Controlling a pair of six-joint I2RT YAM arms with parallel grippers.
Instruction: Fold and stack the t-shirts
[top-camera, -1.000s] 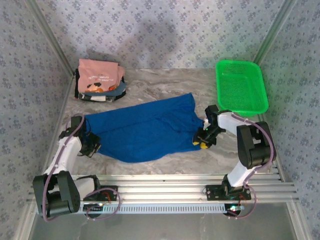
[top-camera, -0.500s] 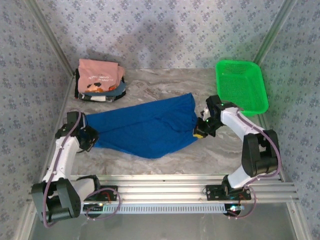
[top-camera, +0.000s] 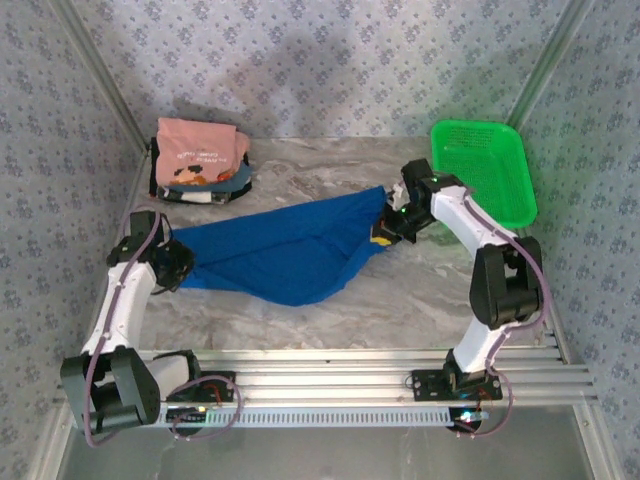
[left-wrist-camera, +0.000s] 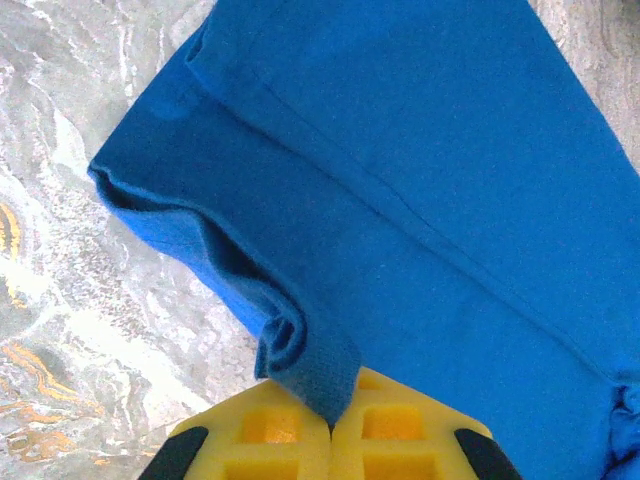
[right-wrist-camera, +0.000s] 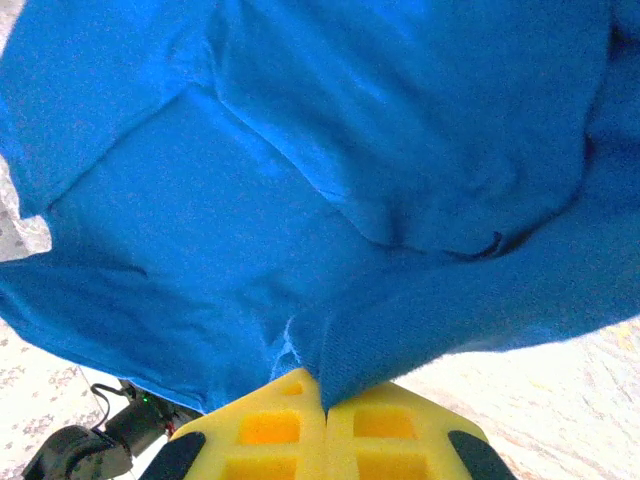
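A royal-blue t-shirt (top-camera: 285, 255) hangs stretched between both grippers over the middle of the table, its lower fold sagging toward the table. My left gripper (top-camera: 172, 268) is shut on the shirt's left edge; in the left wrist view the blue t-shirt (left-wrist-camera: 420, 200) is pinched between the yellow pads (left-wrist-camera: 265, 430). My right gripper (top-camera: 385, 232) is shut on the right edge, where the blue t-shirt (right-wrist-camera: 330, 200) runs into the closed yellow pads (right-wrist-camera: 390, 435). At the back left lies a pile of folded t-shirts (top-camera: 198, 168), a salmon-pink one (top-camera: 200, 148) with white lettering on top of darker ones.
A green plastic mesh basket (top-camera: 483, 170) sits at the back right, just behind my right arm. Patterned walls close in the marble table (top-camera: 420, 300) on three sides. A metal rail (top-camera: 350, 375) runs along the near edge.
Both grippers have moved toward the back, the right one also leftward, carrying the blue shirt with them. The right gripper closed on the shirt's right edge; the cloth now hangs slacker.
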